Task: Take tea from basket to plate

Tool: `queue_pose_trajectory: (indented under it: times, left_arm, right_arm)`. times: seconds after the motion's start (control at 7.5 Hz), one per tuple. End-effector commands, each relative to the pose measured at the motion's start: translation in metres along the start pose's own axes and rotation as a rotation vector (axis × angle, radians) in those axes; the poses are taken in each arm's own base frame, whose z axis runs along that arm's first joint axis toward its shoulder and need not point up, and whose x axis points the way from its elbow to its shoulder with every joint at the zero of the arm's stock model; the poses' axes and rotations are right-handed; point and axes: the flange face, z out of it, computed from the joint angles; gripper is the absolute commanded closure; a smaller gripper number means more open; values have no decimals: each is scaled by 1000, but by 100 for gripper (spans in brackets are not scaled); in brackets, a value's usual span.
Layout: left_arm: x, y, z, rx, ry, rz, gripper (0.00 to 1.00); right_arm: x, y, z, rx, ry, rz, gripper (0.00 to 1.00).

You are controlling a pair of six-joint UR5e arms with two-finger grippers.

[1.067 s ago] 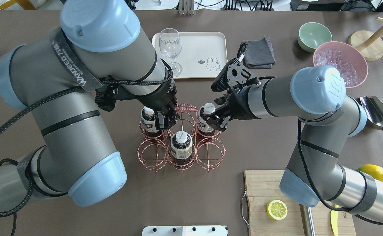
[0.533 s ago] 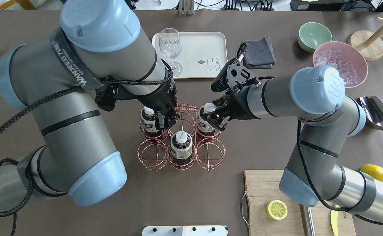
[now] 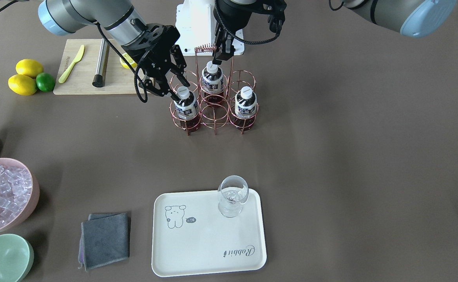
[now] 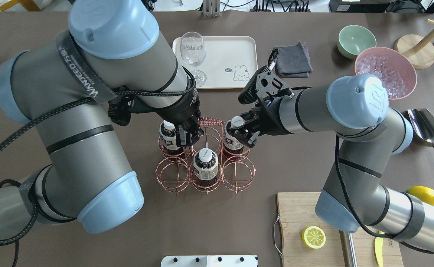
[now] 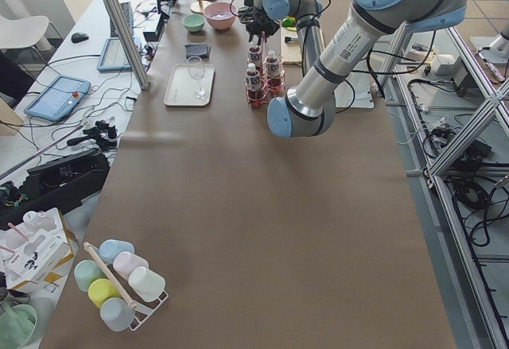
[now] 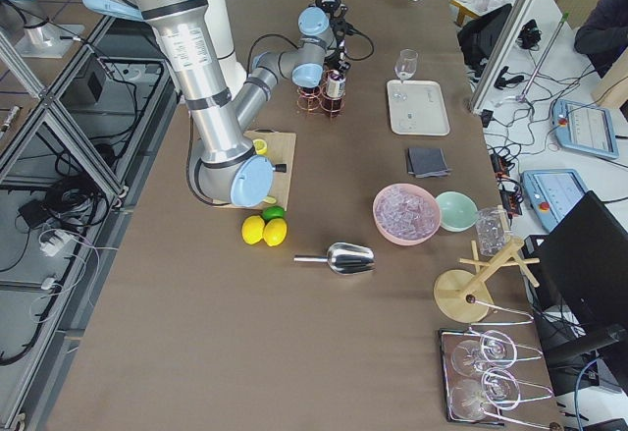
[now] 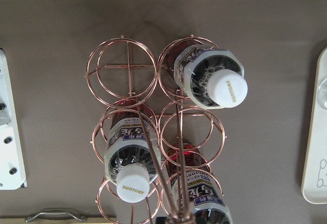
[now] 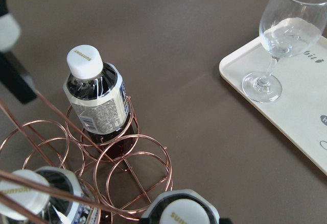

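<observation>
The rose-gold wire basket stands mid-table with three tea bottles in its cells. My right gripper is open, with its jaws either side of the white cap of the corner tea bottle, which still stands in its cell; in the overhead view the gripper is at that bottle. My left gripper is shut on the basket's coiled handle from above. The cream plate lies apart from the basket on the side away from me, with a stemmed glass on one corner.
A wooden cutting board with a knife, a steel rod and a half lemon lies behind my right arm. Two lemons and a lime sit beside it. A pink bowl of ice, a green bowl and a grey cloth lie beside the plate.
My right gripper has edged a little closer around the corner bottle's cap. The left gripper, the basket and the bottles have not moved.
</observation>
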Motion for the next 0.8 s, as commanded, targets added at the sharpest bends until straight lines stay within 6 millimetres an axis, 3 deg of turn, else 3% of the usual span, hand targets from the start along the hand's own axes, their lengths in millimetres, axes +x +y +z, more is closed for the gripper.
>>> queue_pose_trajectory:
  times: [0.0,0.4,0.53,0.67]
  left_arm:
    - [0,0,0,0,-1,0,100]
    - [1,0,0,0,1,-1,100]
    - [1,0,0,0,1,-1,100]
    - [1,0,-2,-2,0,-1,100]
  right_arm:
    - [0,-4,2,5,8,0,49]
    - [-1,-6,1,10,10,0,63]
    - [0,-6,1,12,14,0,73]
    - [-1,-6,1,12,12,2,92]
